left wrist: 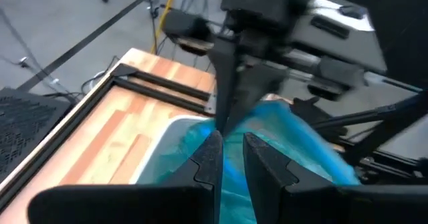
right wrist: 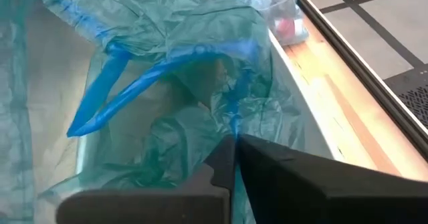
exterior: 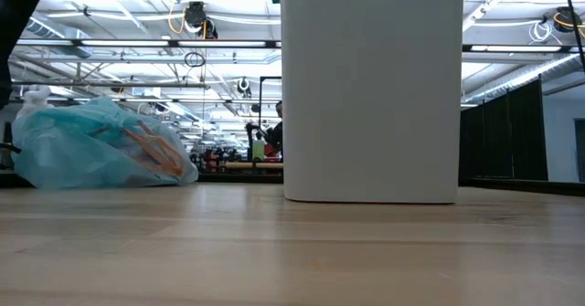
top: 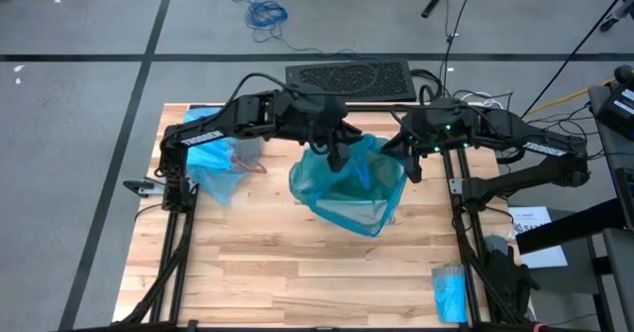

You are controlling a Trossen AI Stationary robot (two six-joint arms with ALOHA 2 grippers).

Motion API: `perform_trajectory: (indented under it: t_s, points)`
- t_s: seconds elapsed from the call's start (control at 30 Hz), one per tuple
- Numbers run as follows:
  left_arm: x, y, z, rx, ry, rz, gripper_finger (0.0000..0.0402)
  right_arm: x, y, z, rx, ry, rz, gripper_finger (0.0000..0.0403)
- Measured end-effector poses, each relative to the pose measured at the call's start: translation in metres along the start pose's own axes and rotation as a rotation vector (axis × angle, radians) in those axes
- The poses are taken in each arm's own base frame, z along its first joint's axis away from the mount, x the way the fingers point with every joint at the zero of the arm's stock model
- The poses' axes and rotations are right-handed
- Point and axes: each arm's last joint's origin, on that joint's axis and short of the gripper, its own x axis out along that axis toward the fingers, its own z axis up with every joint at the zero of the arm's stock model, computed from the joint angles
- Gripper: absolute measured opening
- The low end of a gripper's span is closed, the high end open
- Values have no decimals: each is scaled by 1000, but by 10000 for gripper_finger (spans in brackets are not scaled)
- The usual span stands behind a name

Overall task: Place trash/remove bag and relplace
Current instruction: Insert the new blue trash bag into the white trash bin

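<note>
A white bin [exterior: 370, 87] stands mid-table with a darker teal-green bag [top: 347, 185] draped in and over its mouth. My left gripper [top: 335, 156] is at the bin's far left rim and my right gripper [top: 410, 168] at its right rim, only the right one shut on that teal film. The light sky-blue bag [exterior: 101, 151] lies on its side on the table's far left part. Brown scraps of trash [exterior: 151, 155] show through it. In the right wrist view a red-and-white piece [right wrist: 284, 27] shows inside it. My left gripper is part open above the teal-green bag, holding nothing, slanting down from the table's left. The film lies beyond the fingers, at the bin's rim. My right gripper pinches a gathered fold of the bag's edge [right wrist: 233, 127] at its fingertips, slanting down from the table's right. The film is crumpled and slack, and a blue drawstring band [right wrist: 134, 83] runs beside it.
A small bright-blue roll [top: 449, 292] lies at the table's near right corner. A black perforated panel [top: 349, 76] sits beyond the far edge. Bare wood lies in front of the bin toward the near edge [top: 297, 273].
</note>
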Motion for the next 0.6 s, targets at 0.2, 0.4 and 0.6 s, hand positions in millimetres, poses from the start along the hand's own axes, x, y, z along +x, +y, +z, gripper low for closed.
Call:
perform_trajectory:
  t_s: [0.2, 0.4, 0.6]
  points:
    - [-29, -24, -4, 1, 26, -59, 56, -1, 0, 0, -8, -3, 1, 2]
    - [-41, -42, -22, -14, 111, 104, 56, -3, 0, 1, -25, -22, 5, 3]
    - [-47, -58, -32, -19, 142, 117, 56, -11, 2, 5, -47, -90, 16, 3]
